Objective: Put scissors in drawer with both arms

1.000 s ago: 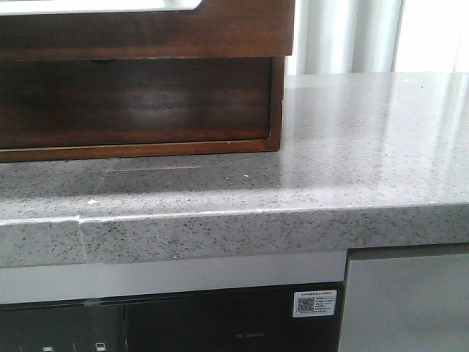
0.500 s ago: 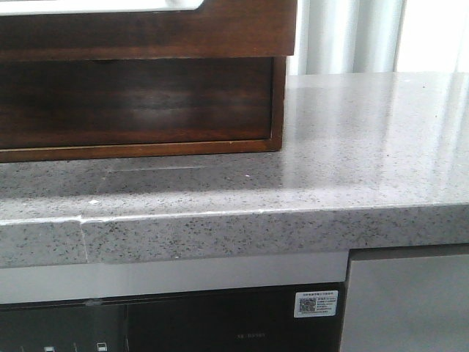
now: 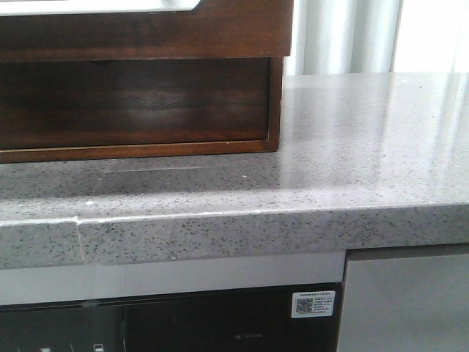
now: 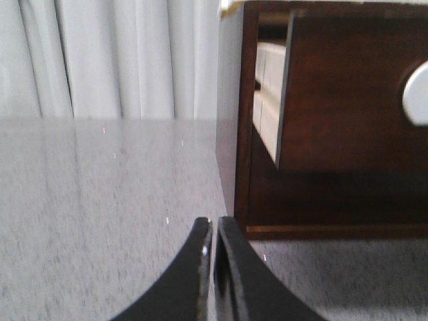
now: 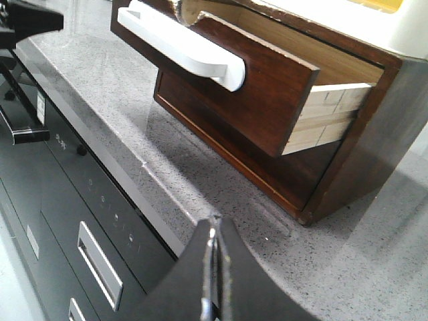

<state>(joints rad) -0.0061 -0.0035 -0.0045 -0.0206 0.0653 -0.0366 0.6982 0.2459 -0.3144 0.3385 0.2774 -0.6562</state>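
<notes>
On the speckled grey stone countertop, a dark reddish-brown glossy wooden cabinet stands near the front edge, presumably so that both arms can reach it. Its wide, shallow, dark reddish-brown drawer is pulled out, exposing pale jointed wooden side walls and a white moulded handle; judged from this, the opening step is done and the cavity is ready to receive an item. The small scissors with orange-lined grey handles appear in none of the 3 views, so their location cannot be determined; whether they already lie inside the drawer is hidden. The left gripper hovers low over the countertop beside the cabinet corner, its 2 curved black fingers pressed together with nothing between them. The right gripper hangs above the counter edge in front of the drawer, fingers likewise together and empty. Below the counter sits a black glossy appliance panel.
</notes>
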